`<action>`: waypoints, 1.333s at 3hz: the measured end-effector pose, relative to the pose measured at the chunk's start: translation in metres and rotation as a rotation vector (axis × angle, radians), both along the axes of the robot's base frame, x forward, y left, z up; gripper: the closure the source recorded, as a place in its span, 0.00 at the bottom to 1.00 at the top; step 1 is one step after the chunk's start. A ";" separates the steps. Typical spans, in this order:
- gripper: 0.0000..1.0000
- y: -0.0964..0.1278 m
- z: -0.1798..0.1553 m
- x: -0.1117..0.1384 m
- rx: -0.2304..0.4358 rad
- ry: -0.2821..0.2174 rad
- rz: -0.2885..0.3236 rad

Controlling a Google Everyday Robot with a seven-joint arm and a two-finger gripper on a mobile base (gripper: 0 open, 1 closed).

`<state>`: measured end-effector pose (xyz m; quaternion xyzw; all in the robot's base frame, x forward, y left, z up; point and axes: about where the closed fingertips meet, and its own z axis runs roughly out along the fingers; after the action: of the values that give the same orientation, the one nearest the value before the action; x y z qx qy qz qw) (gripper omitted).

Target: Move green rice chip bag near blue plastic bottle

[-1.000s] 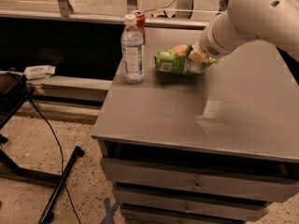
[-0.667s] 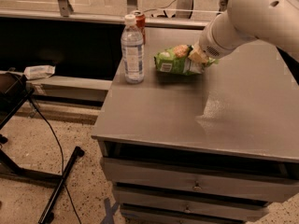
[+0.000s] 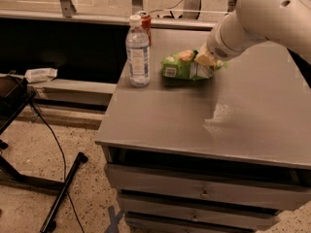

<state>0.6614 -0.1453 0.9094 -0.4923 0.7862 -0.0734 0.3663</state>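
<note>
So the robot's white gripper (image 3: 204,59) is down at the back part of the grey metal drawer cabinet (image 3: 194,125), right on top of one end of the small crinkly green rice chip bag (image 3: 181,69). It's pressed in against the bag, but honestly I can't tell whether it's clamped on it or just resting there. The big white arm (image 3: 262,13) hides that side.

The bag is on the cabinet top, or only just off it; there's a shadow right under it, so I wouldn't swear either way. Its long axis runs sideways across the top, and the free end points straight at the tall clear plastic water bottle with the white cap (image 3: 138,52). The gripper is on the end away from the bottle. So the line goes bottle, a short strip of bare top, bag, gripper, all roughly in a row.

The bottle stands upright near the cabinet's edge, with a red can (image 3: 144,21) right behind it.

My guess is the job is basically done, since the bag is already near the bottle but not touching it. If there's another nudge, it has to go along that same line, and the bottle looks tippy enough that a shove from the bag could knock it over.
</note>
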 end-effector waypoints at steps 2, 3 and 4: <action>0.00 -0.001 0.003 -0.002 0.008 0.006 0.009; 0.00 -0.035 0.043 -0.018 0.068 -0.036 0.002; 0.00 -0.080 0.090 -0.056 0.088 -0.134 -0.054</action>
<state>0.6052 -0.2251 0.9994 -0.4482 0.7755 -0.0814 0.4372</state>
